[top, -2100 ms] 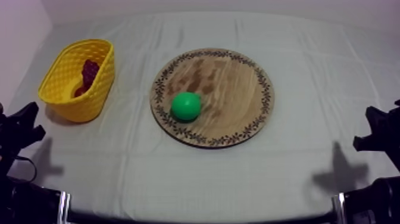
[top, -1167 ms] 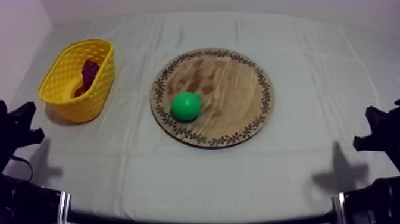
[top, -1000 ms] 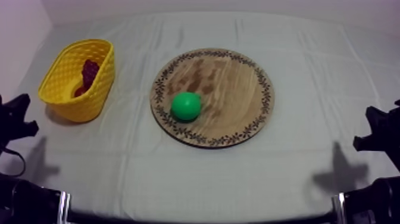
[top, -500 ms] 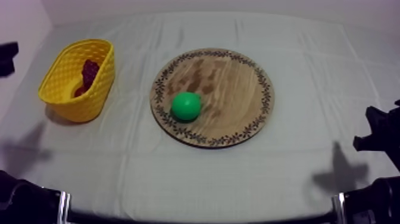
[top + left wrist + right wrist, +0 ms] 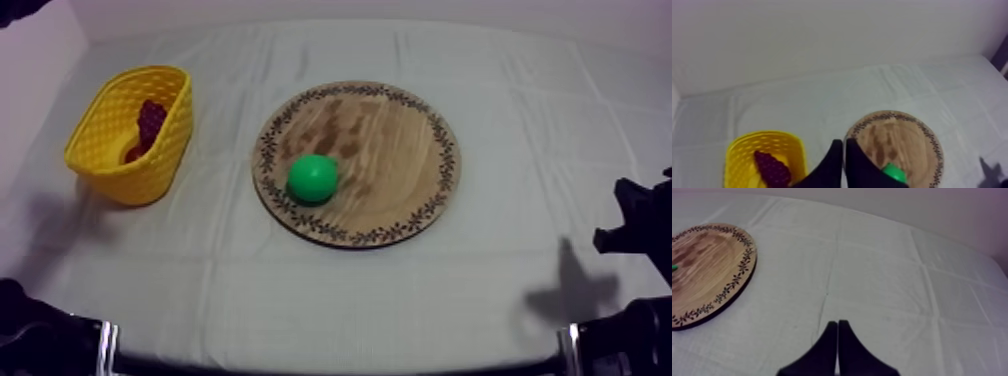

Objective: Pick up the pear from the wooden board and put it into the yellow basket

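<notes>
Pear: your pear (image 5: pixel 313 178) lies on the board, on the half facing the basket. It is close to the rim on the side toward the table's front edge. Both grippers are well apart from it.
Board: the round board (image 5: pixel 400 140) lies flat at about the middle of the table, with the patterned rim showing all round.
Basket: the yellow basket (image 5: pixel 120 165) stands near the table's left edge, well apart from the board, with its opening upward.
Grapes: a dark red bunch of grapes (image 5: pixel 150 122) lies inside the basket.
Left gripper: your left gripper (image 5: pixel 843 142) is pressed together into a narrow wedge and holds nothing. It hangs high up at the table's left side, and the pear is just beside it in the left wrist view.
Left arm: in the top view a black piece of the left arm (image 5: pixel 14 8) juts in past the table's far left corner, beyond the basket.
Right gripper: your right gripper (image 5: pixel 837 323) is also closed to a narrow wedge and is empty. It sits low over bare cloth near the table's right edge, with the board well apart from it.
Table: the table (image 5: pixel 300 300) has a grey-white cloth with creases running across it.
</notes>
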`<action>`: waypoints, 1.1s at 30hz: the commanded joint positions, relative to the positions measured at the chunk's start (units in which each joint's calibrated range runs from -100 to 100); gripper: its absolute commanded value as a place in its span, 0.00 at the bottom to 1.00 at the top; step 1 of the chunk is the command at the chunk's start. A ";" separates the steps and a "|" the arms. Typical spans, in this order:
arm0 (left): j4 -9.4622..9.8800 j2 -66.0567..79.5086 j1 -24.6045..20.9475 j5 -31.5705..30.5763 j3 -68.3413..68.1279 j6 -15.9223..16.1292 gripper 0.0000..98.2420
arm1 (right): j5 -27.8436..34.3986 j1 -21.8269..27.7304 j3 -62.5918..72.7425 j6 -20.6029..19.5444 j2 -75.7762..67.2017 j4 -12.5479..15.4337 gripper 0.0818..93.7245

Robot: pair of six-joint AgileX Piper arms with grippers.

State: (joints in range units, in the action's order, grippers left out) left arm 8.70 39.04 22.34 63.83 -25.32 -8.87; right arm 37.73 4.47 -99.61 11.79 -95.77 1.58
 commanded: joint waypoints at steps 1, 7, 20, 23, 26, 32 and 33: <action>0.39 -4.11 2.85 2.60 4.12 -0.39 0.00 | 0.09 -0.03 -0.05 0.00 0.01 0.01 0.00; 1.84 -10.71 6.83 5.70 8.93 -1.86 0.00 | 0.09 -0.03 -0.05 0.00 0.01 0.01 0.00; 2.67 -21.99 10.81 6.26 10.81 -3.80 0.00 | 0.09 -0.03 -0.05 0.00 0.01 0.01 0.00; 2.69 -24.12 11.57 6.29 10.85 -3.86 0.00 | 0.09 -0.03 -0.05 0.00 0.01 0.01 0.00; 2.58 -25.84 12.57 6.28 10.18 -3.37 0.00 | 0.09 -0.03 -0.05 0.00 0.01 0.01 0.00; 2.37 -27.71 13.72 4.50 6.94 -3.28 0.00 | 0.09 -0.03 -0.05 0.00 0.01 0.01 0.00; 2.36 -27.92 13.79 4.34 6.59 -3.32 0.00 | 0.09 -0.03 -0.05 0.00 0.01 0.01 0.00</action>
State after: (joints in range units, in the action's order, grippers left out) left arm 11.10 11.26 36.06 68.31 -18.45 -12.13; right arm 37.81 4.47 -99.61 11.79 -95.77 1.58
